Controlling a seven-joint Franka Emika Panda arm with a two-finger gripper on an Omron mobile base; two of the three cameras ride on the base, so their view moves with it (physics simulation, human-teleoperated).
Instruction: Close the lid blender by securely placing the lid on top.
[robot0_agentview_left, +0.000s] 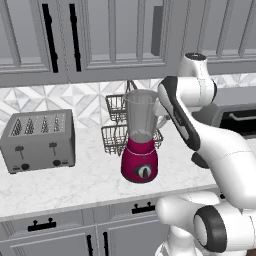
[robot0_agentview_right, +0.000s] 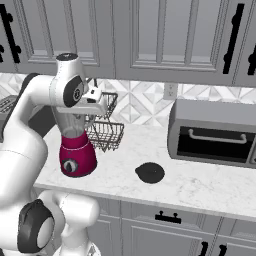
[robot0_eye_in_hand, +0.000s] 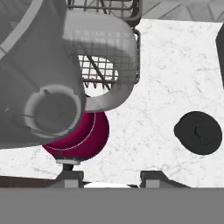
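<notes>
Hand view: we are seeing the blender (robot0_eye_in_hand: 57, 100) standing upright, lid (robot0_eye_in_hand: 199, 132) lying flat nearby, gripper (robot0_eye_in_hand: 111, 177) open and empty.

White arm (robot0_agentview_left: 225, 150), dark jnts

Magenta-red blender (robot0_agentview_left: 139, 150), black lid (robot0_agentview_right: 150, 172), white veined counter (robot0_agentview_right: 200, 185), grey toaster (robot0_agentview_left: 37, 141).

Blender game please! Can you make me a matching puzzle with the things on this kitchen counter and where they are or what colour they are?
Things:
1. blender
2. lid
3. toaster
4. wire basket

Descriptions:
A. black, lying flat on the counter
B. grey, with four slots on top
C. magenta-red base, clear jar open on top
D. metal mesh, behind the blender by the wall

Pairs: 1-C, 2-A, 3-B, 4-D
</notes>
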